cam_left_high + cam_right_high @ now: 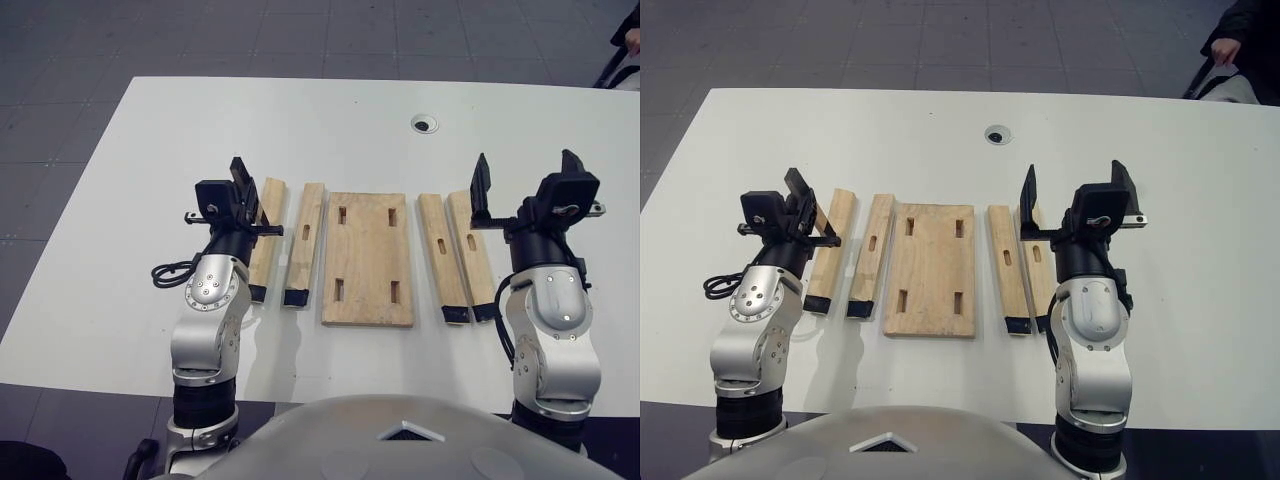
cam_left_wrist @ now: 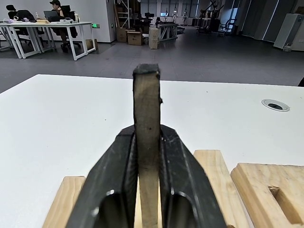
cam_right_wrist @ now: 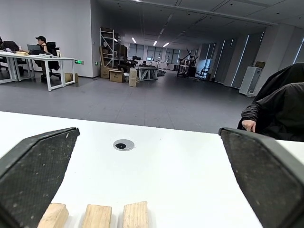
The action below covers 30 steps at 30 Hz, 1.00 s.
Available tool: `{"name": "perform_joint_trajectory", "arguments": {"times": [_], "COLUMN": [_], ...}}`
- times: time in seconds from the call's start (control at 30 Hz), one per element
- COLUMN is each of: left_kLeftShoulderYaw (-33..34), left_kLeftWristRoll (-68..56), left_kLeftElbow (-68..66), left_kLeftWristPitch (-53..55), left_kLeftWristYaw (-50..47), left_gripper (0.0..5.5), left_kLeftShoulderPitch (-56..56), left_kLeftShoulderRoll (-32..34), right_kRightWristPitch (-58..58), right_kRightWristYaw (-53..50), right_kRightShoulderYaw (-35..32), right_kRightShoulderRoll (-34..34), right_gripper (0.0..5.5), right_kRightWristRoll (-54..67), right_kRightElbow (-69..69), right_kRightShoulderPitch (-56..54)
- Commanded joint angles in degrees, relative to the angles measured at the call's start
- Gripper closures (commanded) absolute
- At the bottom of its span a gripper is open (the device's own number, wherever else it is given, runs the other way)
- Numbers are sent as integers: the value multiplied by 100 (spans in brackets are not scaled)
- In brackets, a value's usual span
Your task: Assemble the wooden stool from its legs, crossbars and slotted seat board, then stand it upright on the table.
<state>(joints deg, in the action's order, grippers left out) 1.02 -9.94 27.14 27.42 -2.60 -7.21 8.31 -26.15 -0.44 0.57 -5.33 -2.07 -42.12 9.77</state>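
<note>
The left hand (image 1: 241, 180) is closed on a black-tipped wooden piece above the outermost left leg (image 1: 267, 240). The right hand (image 1: 526, 180) gapes wide over the 2 right legs (image 1: 440, 255). Between the leg pairs, the seat board (image 1: 368, 258) lies flat on the worktop (image 1: 120, 200).

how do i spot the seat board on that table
On the white table, five wooden pieces lie side by side in a row. The seat board is the middle one: widest, four slots, no black tip, unlike the narrow legs flanking it.
</note>
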Motion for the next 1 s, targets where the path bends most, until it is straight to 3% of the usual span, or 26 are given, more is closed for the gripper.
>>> {"name": "perform_joint_trajectory", "arguments": {"times": [0.03, 0.67, 1.0], "left_kLeftShoulderYaw": [-15, -217, -60], "left_kLeftWristRoll": [117, 671, 493], "left_kLeftElbow": [-217, -1441, -1959], "left_kLeftWristPitch": [-42, -904, -85], "left_kLeftWristYaw": [90, -89, -72], "left_gripper": [507, 507, 507], "left_kLeftShoulderPitch": [-88, -1329, -1519], "left_kLeftShoulderRoll": [-8, -586, -796], "right_kRightWristPitch": [34, -55, -110], "right_kRightWristYaw": [8, 20, 56], "right_kRightShoulderYaw": [-16, -85, -118], "right_kRightShoulderRoll": [37, 40, 8], "right_gripper": [0, 0, 0], "right_kRightWristRoll": [6, 29, 40], "right_kRightElbow": [-6, -240, -306], "right_kRightShoulderPitch": [7, 27, 4]}}
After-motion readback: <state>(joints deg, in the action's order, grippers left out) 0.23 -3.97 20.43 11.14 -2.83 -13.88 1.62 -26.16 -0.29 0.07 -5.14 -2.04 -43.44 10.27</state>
